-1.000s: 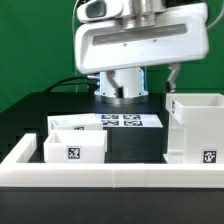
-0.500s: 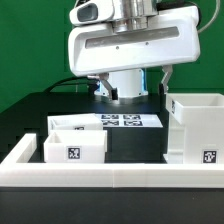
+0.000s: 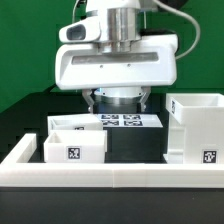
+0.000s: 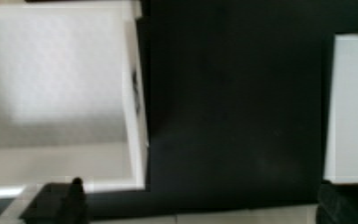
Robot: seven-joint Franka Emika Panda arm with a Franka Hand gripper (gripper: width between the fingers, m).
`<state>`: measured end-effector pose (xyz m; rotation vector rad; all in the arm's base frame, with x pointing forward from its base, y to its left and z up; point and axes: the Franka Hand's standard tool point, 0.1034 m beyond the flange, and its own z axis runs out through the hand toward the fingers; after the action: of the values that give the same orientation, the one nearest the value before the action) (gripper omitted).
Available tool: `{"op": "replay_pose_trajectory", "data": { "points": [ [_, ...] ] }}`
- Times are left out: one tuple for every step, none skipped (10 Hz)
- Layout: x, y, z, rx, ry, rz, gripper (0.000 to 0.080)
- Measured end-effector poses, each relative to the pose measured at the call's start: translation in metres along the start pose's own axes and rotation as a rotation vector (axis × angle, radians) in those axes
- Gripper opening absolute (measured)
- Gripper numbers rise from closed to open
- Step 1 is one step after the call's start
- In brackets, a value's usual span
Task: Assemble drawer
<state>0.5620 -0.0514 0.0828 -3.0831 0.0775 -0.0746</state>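
Note:
The drawer lies in loose white parts on the black table. The tall open-fronted box housing (image 3: 195,128) stands at the exterior view's right. Two small open-topped trays (image 3: 74,150) (image 3: 72,124) sit at the left, one behind the other, each with a tag. The arm's white wrist housing (image 3: 118,64) hangs above the middle and the fingers show below it. In the wrist view my gripper (image 4: 204,202) is open and empty over bare black table. Its dark fingertips (image 4: 55,200) are wide apart. A white part (image 4: 51,90) lies to one side and another (image 4: 354,100) to the other.
The marker board (image 3: 125,122) lies flat behind the trays. The long low white border wall (image 3: 110,176) runs along the front and up the left side. A green backdrop stands behind the table.
The arm has moved toward the exterior view's left and dropped a little. It now hangs over the bare table in front of the marker board. The drawer parts have not moved.

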Motion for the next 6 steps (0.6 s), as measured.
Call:
{"op": "replay_pose_trajectory", "data": {
  "points": [
    [-0.001,0.006,0.006,0.006,0.001,0.008,0.0649],
    [-0.001,0.005,0.006,0.005,0.0,0.004,0.0649],
    [-0.001,0.004,0.006,0.005,0.0,0.003,0.0649],
    [-0.001,0.004,0.007,0.005,-0.001,0.003,0.0649],
    [-0.002,0.006,0.008,0.006,-0.002,-0.003,0.0649],
    [-0.005,0.017,0.018,0.008,-0.001,-0.015,0.0649]
  ]
}}
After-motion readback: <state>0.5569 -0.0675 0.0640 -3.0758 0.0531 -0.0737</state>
